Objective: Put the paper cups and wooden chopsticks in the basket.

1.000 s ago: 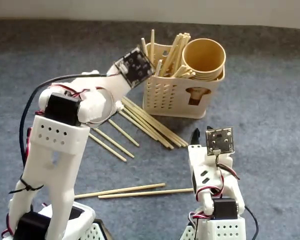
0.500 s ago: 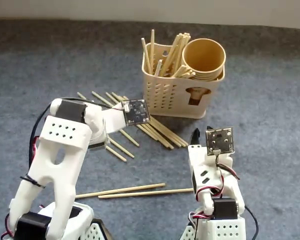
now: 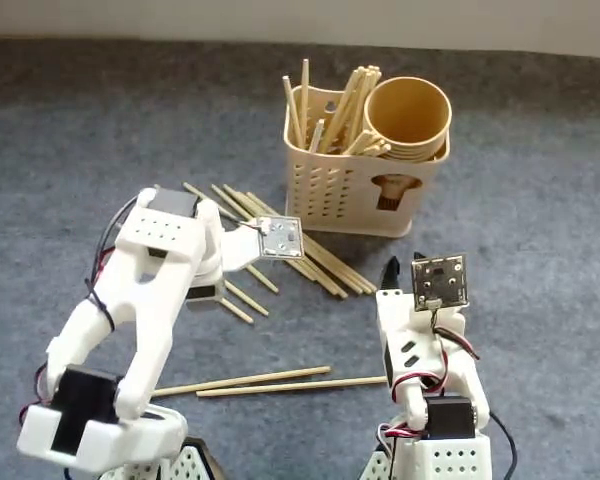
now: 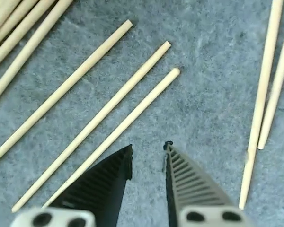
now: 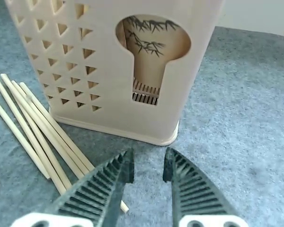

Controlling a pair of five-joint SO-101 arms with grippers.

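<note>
The cream basket [image 3: 358, 192] stands at the back and holds stacked paper cups [image 3: 408, 118] and several wooden chopsticks [image 3: 332, 102]. More chopsticks [image 3: 315, 258] lie loose on the carpet in front of it, and a pair [image 3: 280, 380] lies nearer the arms. My left gripper [image 4: 147, 152] hangs low over three loose chopsticks [image 4: 114, 128], slightly open and holding nothing. My right gripper [image 5: 146, 165] is slightly open and empty, low to the carpet just in front of the basket [image 5: 109, 61], beside the loose bundle [image 5: 35, 127].
Grey carpet covers the table. The left arm [image 3: 165, 270] stands over the left part of the loose bundle. The right arm [image 3: 425, 340] sits folded at the front right. Two more chopsticks [image 4: 267, 90] lie off to one side of the left gripper.
The left arm has swung back from the basket's rim and dropped to the loose chopsticks on the carpet. The right arm has not moved.
</note>
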